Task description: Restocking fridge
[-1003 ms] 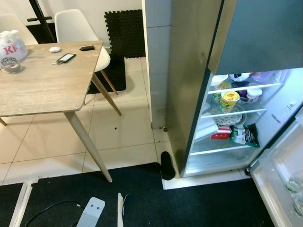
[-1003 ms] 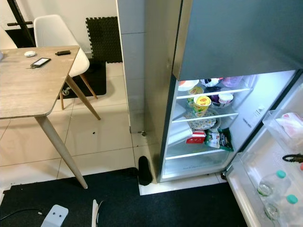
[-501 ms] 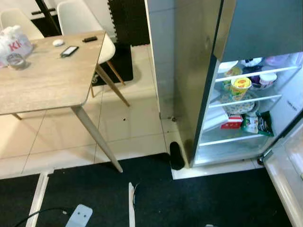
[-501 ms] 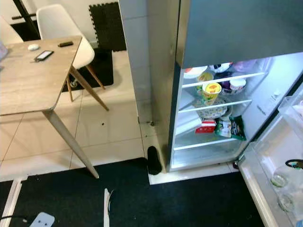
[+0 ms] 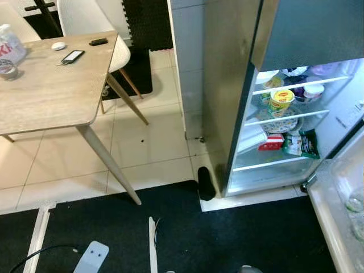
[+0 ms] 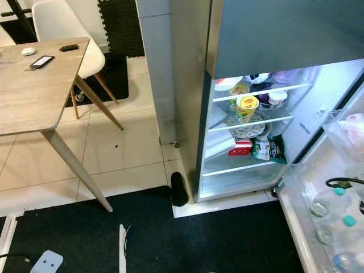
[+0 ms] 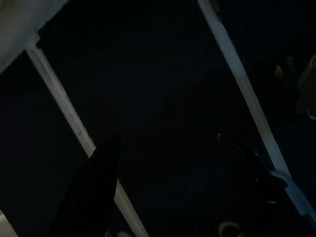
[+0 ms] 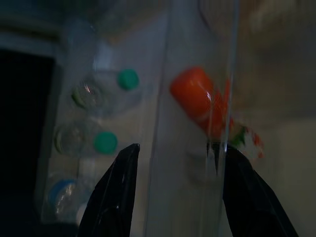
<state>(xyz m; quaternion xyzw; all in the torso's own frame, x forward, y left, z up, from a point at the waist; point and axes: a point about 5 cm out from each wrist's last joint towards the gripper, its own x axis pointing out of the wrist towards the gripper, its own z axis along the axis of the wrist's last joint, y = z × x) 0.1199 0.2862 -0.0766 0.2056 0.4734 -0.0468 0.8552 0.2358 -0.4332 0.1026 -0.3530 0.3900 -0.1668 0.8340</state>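
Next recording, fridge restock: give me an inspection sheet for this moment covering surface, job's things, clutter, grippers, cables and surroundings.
Surface: wooden table on pale tiles; black mat before the fridge.
Job's things: fridge open and lit; yellow cup and packets on its shelves; green-capped bottles and an orange bottle in the door.
Clutter: phone, tape roll and bag on the table.
Grippers: right gripper open, facing the door racks; left gripper open, hanging over dark floor.
Cables: black cable on the mat.
Surroundings: white chair, foam mats.
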